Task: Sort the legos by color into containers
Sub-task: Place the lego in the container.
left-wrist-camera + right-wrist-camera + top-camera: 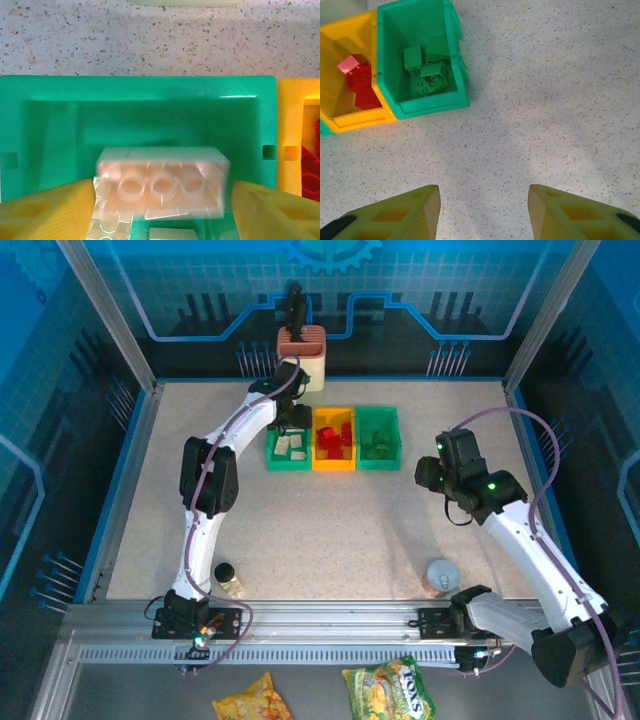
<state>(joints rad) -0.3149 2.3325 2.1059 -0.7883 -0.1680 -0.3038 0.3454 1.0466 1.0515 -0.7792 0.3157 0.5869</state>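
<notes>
My left gripper (292, 425) (162, 200) hangs open over the left green container (287, 467) (140, 100). A cream lego (162, 182) shows blurred between the yellow fingers, with a thin gap on each side. More cream legos (105, 225) lie under it in that bin. Red legos (335, 437) (357, 80) fill the orange-yellow container (334, 466) (335, 55). Green legos (377, 445) (427, 75) lie in the right green container (378, 465) (435, 105). My right gripper (438, 472) (484, 210) stands open over bare table to the right of the bins.
A tall cream holder with a brown top (302, 355) stands just behind the bins. A black-capped jar (226, 578) and a grey round cup (441, 577) sit near the front edge. Two snack packets (390, 690) lie in front of the rail.
</notes>
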